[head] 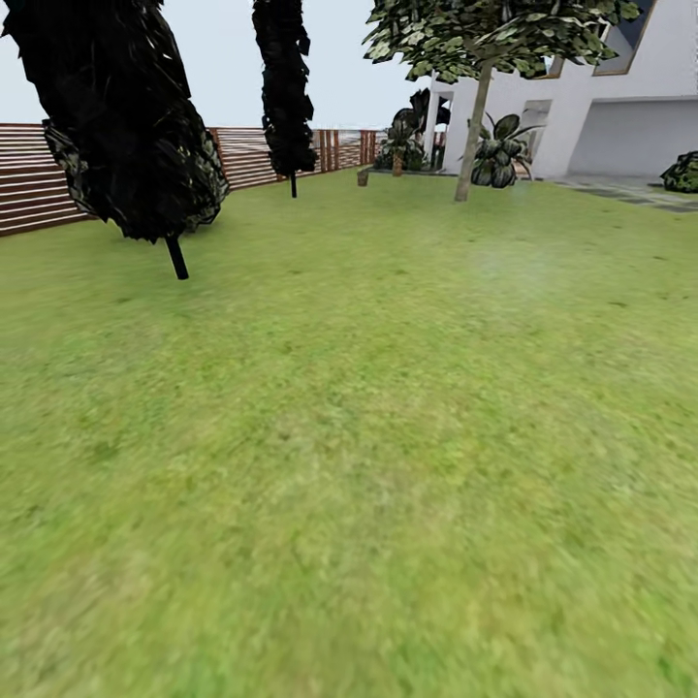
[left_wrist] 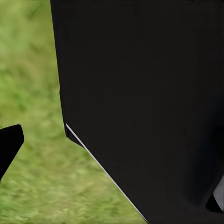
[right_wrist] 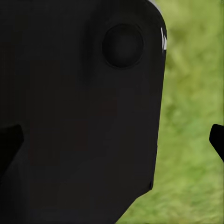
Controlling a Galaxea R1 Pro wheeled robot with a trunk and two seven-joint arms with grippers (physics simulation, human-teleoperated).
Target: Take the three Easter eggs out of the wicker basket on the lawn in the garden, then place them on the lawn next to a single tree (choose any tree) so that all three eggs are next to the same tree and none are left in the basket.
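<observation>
Open lawn is stretching ahead, with two dark thin-trunked trees at left and one pale-trunked tree standing far off. Whether either arm's fingers are open, I cannot tell.

I am reading no text, label, brand, number or sign here: none is showing on the lawn, the fence, the house wall, or the black robot body.

Slatted wooden fence, white house, pale sky
</observation>
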